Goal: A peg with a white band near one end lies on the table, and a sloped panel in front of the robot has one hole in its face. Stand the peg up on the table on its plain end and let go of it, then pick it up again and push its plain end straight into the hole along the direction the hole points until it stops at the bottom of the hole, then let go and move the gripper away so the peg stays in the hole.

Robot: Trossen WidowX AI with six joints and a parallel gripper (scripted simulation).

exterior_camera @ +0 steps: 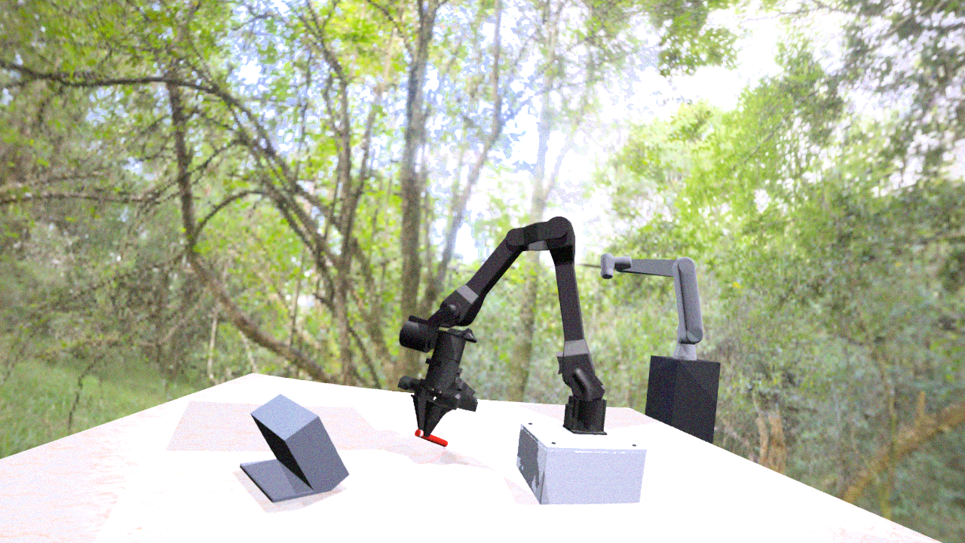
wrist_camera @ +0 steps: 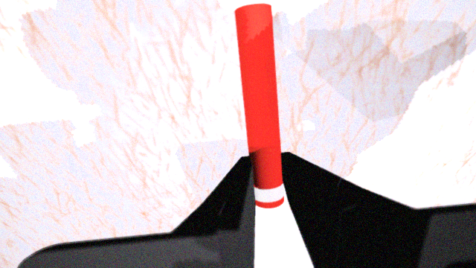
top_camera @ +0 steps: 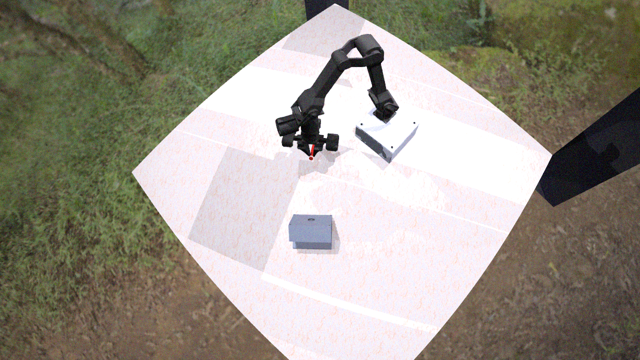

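Note:
The red peg [top_camera: 312, 150] [exterior_camera: 434, 440] [wrist_camera: 259, 85] has a white band near the end between my fingertips. My gripper [top_camera: 311, 153] [exterior_camera: 424, 433] [wrist_camera: 266, 158] is shut on it just below the band. In the exterior view the peg is tilted, with its plain end lower and pointing toward the robot base. Whether the plain end touches the table cannot be told. The blue-grey sloped panel [top_camera: 310, 231] [exterior_camera: 323, 449] stands apart from the gripper, below it in the top view and left of it in the exterior view. Its hole [top_camera: 311, 219] shows near the upper edge and looks empty.
A white box [top_camera: 398, 132] [exterior_camera: 590, 476] carries the arm's base. A grey arm [exterior_camera: 687, 303] stands on a black pedestal [exterior_camera: 682, 398] beyond the table [top_camera: 380, 277]. A large dark block [top_camera: 590, 152] is past the table's right edge in the top view.

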